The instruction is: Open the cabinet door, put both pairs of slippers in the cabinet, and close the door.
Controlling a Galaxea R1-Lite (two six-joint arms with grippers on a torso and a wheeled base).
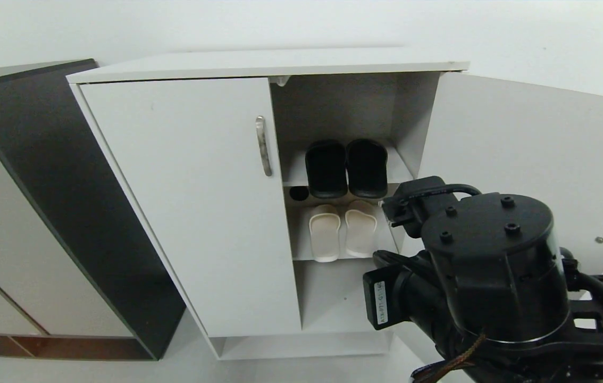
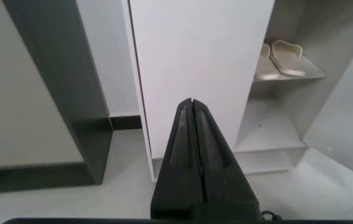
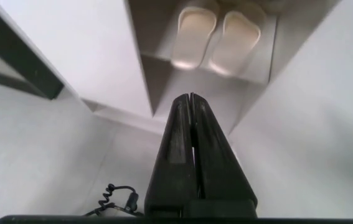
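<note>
Evidently both pairs sit shelved (black slippers above white slippers), so the left gripper and right gripper are pressed together, empty — only the open door is left to close.

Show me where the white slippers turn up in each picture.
Head view: white slippers on the middle shelf, under the black slippers.
Left wrist view: white slippers on that shelf, beside the closed door.
Right wrist view: white slippers on that shelf, beyond the shut right claw.
Shared landmark: the closed door, edging the open compartment in all three.
</note>
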